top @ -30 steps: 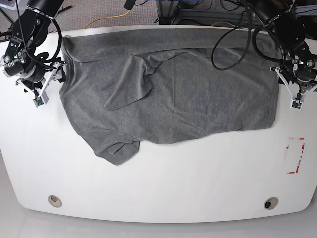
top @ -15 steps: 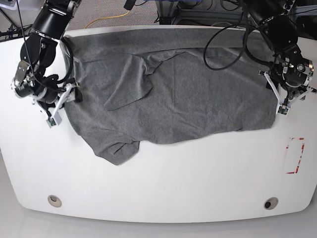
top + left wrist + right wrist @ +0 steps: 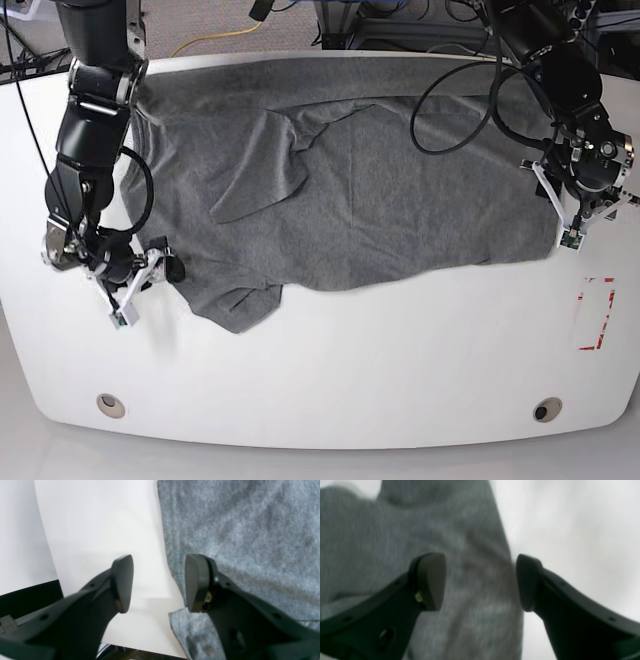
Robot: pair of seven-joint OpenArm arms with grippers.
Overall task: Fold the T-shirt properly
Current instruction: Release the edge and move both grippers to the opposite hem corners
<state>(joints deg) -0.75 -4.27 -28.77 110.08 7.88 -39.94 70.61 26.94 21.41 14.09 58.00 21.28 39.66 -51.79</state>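
Base view shows the T-shirt point(image 3: 350, 190) spread crumpled across the far half of the white worktop point(image 3: 330, 380) — one sleeve flopped over its middle. It looks light, limp knit that will sag and drag, so hems and corners are probably the best holds. The left gripper point(image 3: 578, 222) hovers at the shirt's side edge, one of its fingers point(image 3: 196, 585) over cloth, the other over bare worktop, parted and empty. The right gripper point(image 3: 140, 285) sits low by the near sleeve corner — parted astride the fabric edge, gripping nothing.
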